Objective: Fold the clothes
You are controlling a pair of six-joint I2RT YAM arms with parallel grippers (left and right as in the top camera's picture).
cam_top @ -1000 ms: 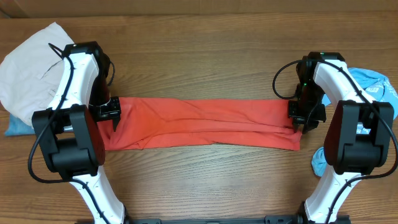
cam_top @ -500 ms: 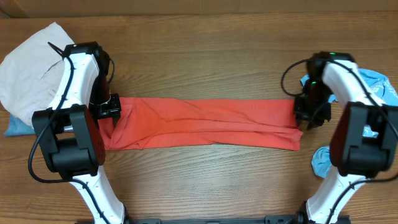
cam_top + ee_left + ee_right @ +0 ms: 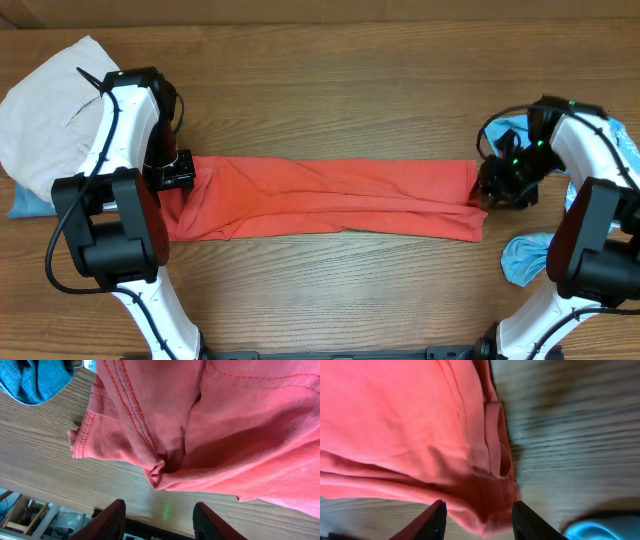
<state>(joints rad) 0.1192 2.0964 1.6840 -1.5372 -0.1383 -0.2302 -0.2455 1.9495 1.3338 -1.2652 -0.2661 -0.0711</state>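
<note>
Here, my left gripper [image 3: 160, 510] is hanging with its jaws about half open and nothing between them, just over the bunched, stitched end of the coral-red T-shirt [image 3: 225, 425], which is lying on the wooden table [image 3: 330, 90]. My right gripper [image 3: 478, 510] is likewise standing about half open and empty over the shirt's other end, where a hem is curling into a small fold at the edge. Between my two wrists the shirt is stretching as a long, narrow, wrinkled band across the middle of the table. Beyond its right end the light-blue garment [image 3: 525, 258] is lying crumpled, showing in patches on either side of my right arm. Past its left end, blue denim [image 3: 35, 380] is sitting near the shirt's corner, and a pale cloth [image 3: 45, 105] is spreading toward the far left corner.
</note>
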